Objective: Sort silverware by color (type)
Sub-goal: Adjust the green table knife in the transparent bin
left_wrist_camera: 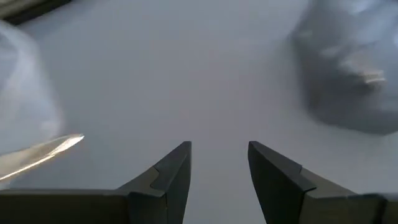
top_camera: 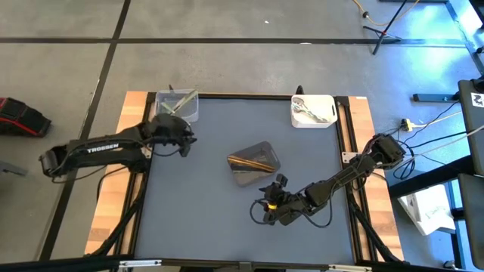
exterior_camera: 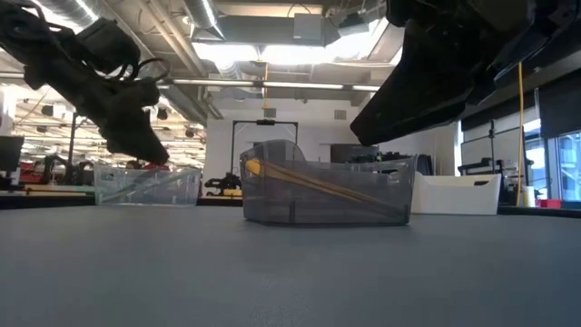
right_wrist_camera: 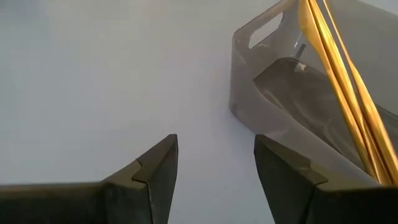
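Gold-coloured pieces (top_camera: 255,160) (right_wrist_camera: 339,81) lie slanting in the dark grey tub (top_camera: 266,171) at the table's middle, their upper ends leaning on its rim. Pale-green-handled knives (top_camera: 175,104) lie in the clear tub (top_camera: 189,113) at the far left; one blade tip (left_wrist_camera: 46,151) shows in the left wrist view. Silver spoons (top_camera: 310,111) lie in the white tub (top_camera: 327,100) at the far right. My left gripper (top_camera: 184,142) (left_wrist_camera: 219,165) hovers open just near of the clear tub. My right gripper (top_camera: 277,183) (right_wrist_camera: 216,163) is open, near and right of the grey tub.
The three tubs stand on the grey mat (top_camera: 204,204); in the low view the clear tub (exterior_camera: 150,186), grey tub (exterior_camera: 327,193) and white tub (exterior_camera: 458,193) line up across it. Wooden table edges (top_camera: 113,211) flank the mat. Bare mat lies along the near side.
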`<action>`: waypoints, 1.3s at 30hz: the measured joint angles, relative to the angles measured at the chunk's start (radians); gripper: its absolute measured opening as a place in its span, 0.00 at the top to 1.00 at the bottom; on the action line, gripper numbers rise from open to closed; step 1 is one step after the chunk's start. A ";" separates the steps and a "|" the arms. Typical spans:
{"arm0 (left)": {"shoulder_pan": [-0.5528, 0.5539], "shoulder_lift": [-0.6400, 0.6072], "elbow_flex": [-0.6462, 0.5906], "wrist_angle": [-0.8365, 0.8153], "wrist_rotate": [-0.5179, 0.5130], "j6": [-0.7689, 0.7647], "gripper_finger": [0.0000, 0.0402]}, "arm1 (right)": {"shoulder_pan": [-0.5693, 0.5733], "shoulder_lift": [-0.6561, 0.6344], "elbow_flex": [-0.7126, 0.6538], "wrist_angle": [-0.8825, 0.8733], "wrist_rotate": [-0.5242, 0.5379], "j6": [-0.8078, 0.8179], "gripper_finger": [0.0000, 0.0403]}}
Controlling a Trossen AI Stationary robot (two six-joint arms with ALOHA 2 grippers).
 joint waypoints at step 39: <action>-0.003 0.115 -0.004 -0.031 -0.270 0.037 0.62 | -0.005 0.000 0.000 0.002 0.008 0.002 0.51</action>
